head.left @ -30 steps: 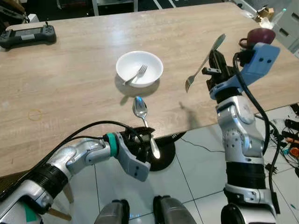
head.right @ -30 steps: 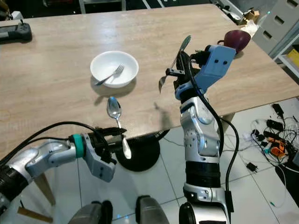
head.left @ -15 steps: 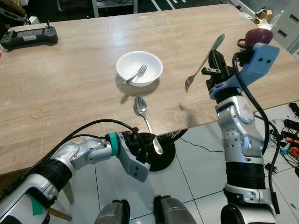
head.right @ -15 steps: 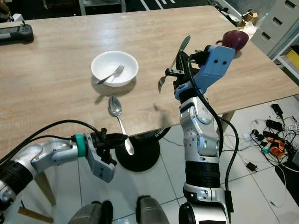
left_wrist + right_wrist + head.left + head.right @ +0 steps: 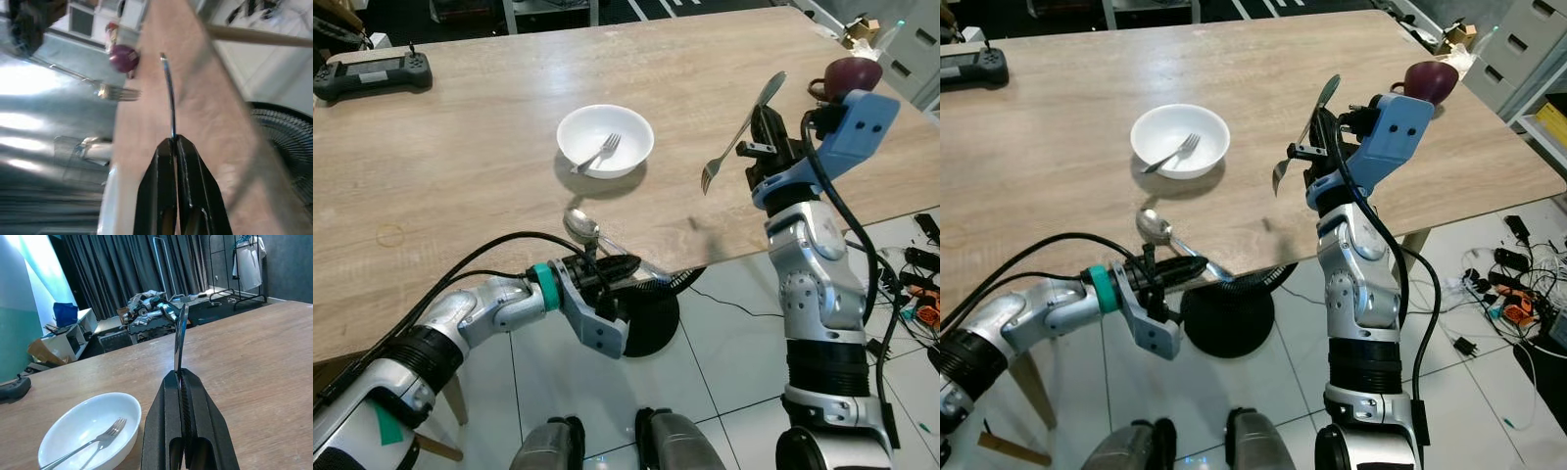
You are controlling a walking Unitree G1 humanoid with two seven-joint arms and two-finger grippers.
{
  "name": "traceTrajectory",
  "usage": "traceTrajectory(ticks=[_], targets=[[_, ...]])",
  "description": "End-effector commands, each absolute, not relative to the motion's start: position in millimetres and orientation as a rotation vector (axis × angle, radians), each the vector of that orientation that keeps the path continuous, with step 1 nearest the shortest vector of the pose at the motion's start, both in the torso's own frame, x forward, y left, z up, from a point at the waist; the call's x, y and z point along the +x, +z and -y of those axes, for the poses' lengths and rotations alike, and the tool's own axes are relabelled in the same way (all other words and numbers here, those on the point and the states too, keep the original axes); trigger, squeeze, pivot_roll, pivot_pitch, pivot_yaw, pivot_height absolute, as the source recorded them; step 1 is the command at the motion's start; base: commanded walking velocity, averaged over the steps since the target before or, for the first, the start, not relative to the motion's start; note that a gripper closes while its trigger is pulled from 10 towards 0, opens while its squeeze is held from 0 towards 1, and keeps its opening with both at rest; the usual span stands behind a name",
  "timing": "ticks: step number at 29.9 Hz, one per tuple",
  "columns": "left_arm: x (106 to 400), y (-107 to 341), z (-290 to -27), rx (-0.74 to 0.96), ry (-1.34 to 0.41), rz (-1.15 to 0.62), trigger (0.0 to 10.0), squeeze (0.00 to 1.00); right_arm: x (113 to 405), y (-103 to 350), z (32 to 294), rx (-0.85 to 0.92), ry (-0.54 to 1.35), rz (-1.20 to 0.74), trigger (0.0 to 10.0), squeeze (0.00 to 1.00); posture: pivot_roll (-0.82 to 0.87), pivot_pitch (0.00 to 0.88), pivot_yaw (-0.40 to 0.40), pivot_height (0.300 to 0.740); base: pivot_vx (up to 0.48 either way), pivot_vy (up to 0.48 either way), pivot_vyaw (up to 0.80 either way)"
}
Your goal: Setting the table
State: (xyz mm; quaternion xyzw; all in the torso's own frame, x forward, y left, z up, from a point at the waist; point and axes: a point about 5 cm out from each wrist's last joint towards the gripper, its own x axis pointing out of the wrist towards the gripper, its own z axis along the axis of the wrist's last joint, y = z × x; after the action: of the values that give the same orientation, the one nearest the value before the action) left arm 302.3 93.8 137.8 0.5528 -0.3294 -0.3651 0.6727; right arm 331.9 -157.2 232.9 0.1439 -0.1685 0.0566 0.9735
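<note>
Left gripper (image 5: 625, 266) pinched the spoon (image 5: 590, 233) at the table (image 5: 460, 147) edge; lowering it flat beside the bowl (image 5: 605, 140) seemed wise.

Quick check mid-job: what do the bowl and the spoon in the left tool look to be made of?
Bowl: looks like glazed white ceramic, smooth with soft sheen, though plastic can't be ruled out. Spoon, held in the left tool: polished metal, probably stainless steel, given its bright mirror-like reflections.
</note>
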Motion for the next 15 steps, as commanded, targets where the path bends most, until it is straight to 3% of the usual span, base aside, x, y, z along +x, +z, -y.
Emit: traceTrajectory(ticks=[1,3,4,6,7,13,15], targets=[[318,164,-107,1.248,-0.628,0.768,10.0,0.00,333,231,157,0.292,0.109,0.325,10.0,0.00,-0.12,0.089,0.001,0.740,0.000,0.000,0.00],[324,185,-111,1.223,-0.524,0.804,10.0,0.00,333,231,157,0.293,0.109,0.326,10.0,0.00,-0.12,0.089,0.001,0.740,0.000,0.000,0.00],[334,223,-121,1.161,-0.340,0.817,10.0,0.00,332,231,156,0.296,0.110,0.326,10.0,0.00,-0.11,0.090,0.004,0.740,0.000,0.000,0.00],[337,232,-125,1.136,-0.295,0.804,10.0,0.00,332,231,156,0.297,0.110,0.326,10.0,0.00,-0.11,0.090,0.004,0.740,0.000,0.000,0.00],[343,247,-137,1.081,-0.188,0.764,10.0,0.00,332,230,155,0.298,0.112,0.325,10.0,0.00,-0.11,0.089,0.006,0.740,0.000,0.000,0.00],[350,265,-158,1.026,-0.024,0.723,10.0,0.00,331,229,154,0.300,0.113,0.324,10.0,0.00,-0.11,0.085,0.009,0.740,0.000,0.000,0.00],[356,267,-176,0.863,0.080,0.600,10.0,0.00,331,228,153,0.300,0.115,0.322,10.0,0.00,-0.11,0.081,0.012,0.740,0.000,0.000,0.00]])
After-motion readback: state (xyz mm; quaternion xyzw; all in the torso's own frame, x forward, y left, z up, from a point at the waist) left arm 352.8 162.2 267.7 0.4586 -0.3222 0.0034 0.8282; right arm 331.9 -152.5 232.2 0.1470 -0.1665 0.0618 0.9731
